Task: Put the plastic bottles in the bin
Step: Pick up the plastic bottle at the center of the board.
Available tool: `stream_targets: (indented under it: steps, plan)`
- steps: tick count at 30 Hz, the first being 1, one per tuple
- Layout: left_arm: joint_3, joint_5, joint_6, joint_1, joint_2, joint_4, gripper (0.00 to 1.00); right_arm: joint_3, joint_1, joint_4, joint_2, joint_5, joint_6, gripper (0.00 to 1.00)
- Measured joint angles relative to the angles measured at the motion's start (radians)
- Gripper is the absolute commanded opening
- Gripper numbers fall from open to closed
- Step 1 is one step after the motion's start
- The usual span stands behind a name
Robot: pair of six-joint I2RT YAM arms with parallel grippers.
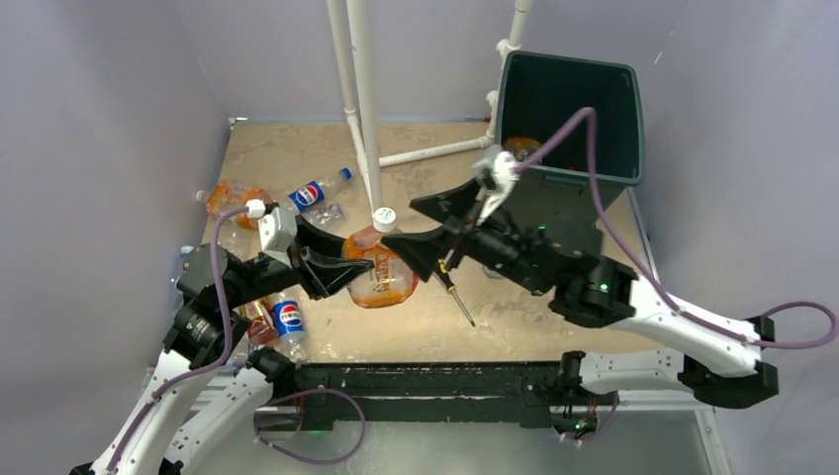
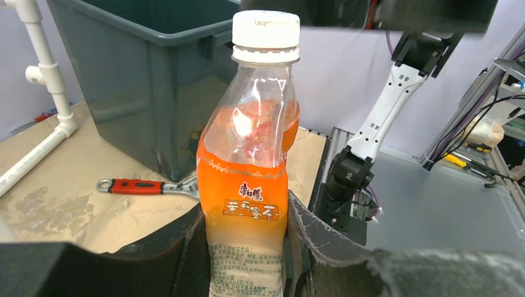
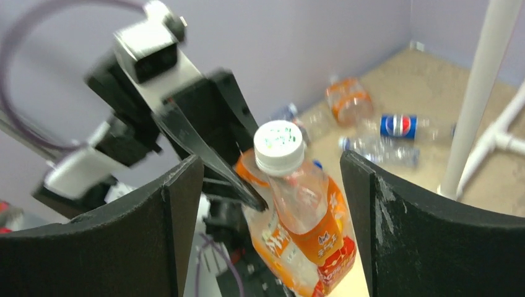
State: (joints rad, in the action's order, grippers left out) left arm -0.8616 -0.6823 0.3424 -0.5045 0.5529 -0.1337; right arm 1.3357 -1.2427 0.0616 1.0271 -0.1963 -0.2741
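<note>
My left gripper is shut on an orange-labelled plastic bottle with a white cap, and holds it upright in the left wrist view. My right gripper is open. In the right wrist view its jaws stand wide on either side of that bottle's cap without touching it. The orange and red label right behind the cap is the held bottle's own. The dark green bin stands at the back right and holds an orange bottle.
Pepsi bottles lie at the back left and near the left arm. An orange bottle lies far left. A screwdriver lies under the right arm. A red-handled wrench lies by the bin. White pipes rise mid-table.
</note>
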Motion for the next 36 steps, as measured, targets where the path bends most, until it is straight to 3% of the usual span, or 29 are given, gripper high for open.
stream_targets:
  steps: [7, 13, 15, 22, 25, 27, 30, 32, 36]
  plan:
    - [0.003, 0.010, -0.006, 0.000, 0.000, -0.002, 0.00, 0.032, 0.000, 0.094, 0.127, 0.008, -0.021, 0.75]
    - [0.008, 0.010, -0.006, 0.000, -0.002, -0.002, 0.00, 0.046, 0.005, 0.096, 0.135, 0.004, -0.032, 0.78]
    - [0.008, 0.010, -0.006, 0.000, -0.003, -0.002, 0.00, 0.046, 0.010, 0.088, 0.133, 0.003, -0.038, 0.75]
    - [0.008, 0.011, -0.005, 0.000, -0.008, -0.002, 0.00, 0.057, 0.031, 0.066, 0.145, 0.005, -0.053, 0.39]
    - [0.009, 0.018, -0.002, 0.000, -0.008, -0.003, 0.01, 0.057, 0.032, 0.053, 0.150, 0.013, -0.054, 0.16]
    - [0.009, 0.023, -0.001, 0.000, -0.010, -0.002, 0.37, 0.057, 0.034, 0.049, 0.151, 0.026, -0.049, 0.02]
    - [0.007, 0.043, -0.002, 0.000, -0.010, -0.007, 0.84, 0.053, 0.036, 0.043, 0.147, 0.034, -0.042, 0.00]
    - [-0.002, 0.108, -0.004, 0.000, -0.010, -0.032, 0.94, 0.050, 0.038, 0.046, 0.132, 0.030, -0.031, 0.00]
    - [-0.006, 0.295, 0.019, -0.001, -0.058, -0.064, 0.99, 0.090, 0.037, 0.106, 0.069, -0.074, 0.044, 0.00]
